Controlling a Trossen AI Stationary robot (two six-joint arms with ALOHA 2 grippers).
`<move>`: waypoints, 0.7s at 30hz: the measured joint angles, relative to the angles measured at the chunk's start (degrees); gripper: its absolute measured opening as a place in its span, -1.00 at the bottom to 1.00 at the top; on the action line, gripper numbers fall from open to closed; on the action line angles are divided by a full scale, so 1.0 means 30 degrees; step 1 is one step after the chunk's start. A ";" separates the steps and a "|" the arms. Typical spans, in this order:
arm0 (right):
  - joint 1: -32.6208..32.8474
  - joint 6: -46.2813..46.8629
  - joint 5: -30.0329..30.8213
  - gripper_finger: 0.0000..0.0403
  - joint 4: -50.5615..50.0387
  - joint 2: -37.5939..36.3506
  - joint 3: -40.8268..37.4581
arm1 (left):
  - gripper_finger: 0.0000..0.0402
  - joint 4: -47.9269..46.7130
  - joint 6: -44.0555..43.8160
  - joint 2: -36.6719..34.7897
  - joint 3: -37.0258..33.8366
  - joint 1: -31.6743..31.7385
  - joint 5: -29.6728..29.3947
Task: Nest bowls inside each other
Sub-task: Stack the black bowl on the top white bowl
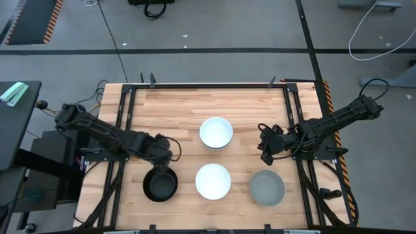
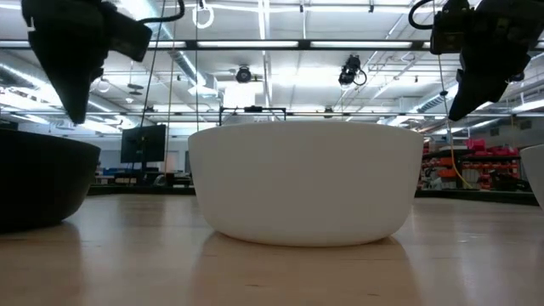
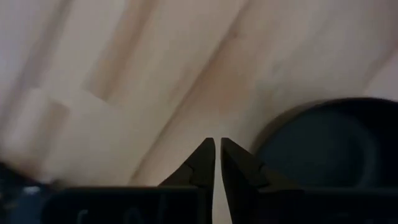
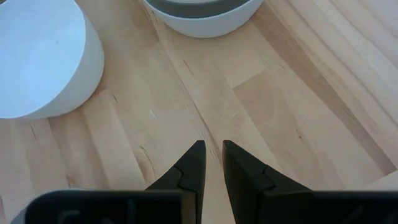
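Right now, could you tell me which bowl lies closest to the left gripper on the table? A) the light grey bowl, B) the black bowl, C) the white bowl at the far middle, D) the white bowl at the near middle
B: in the high view the left gripper hangs just beside the black bowl, whose dark rim also shows next to the fingers in the left wrist view.

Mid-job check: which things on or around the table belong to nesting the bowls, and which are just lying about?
Job:
black bowl
front white bowl
back white bowl
grey bowl
left gripper
right gripper

Lying about:
white cable on the floor
green item on the side stand
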 joint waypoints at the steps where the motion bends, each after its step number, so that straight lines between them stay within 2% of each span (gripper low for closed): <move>1: 0.0000 0.0035 0.0000 -0.69 0.0000 -0.0005 0.0000 | -0.82 0.0517 0.0014 -0.0230 -0.0455 0.0001 0.0488; 7: 0.0000 0.0349 -0.0001 -0.69 0.0000 -0.0005 0.0000 | -0.76 0.1872 -0.0102 -0.0457 -0.2105 0.0019 0.3040; 21: 0.0000 0.0352 -0.0007 -0.69 0.0000 0.0002 0.0000 | -0.44 0.2759 -0.0682 -0.0472 -0.2164 0.0019 0.3233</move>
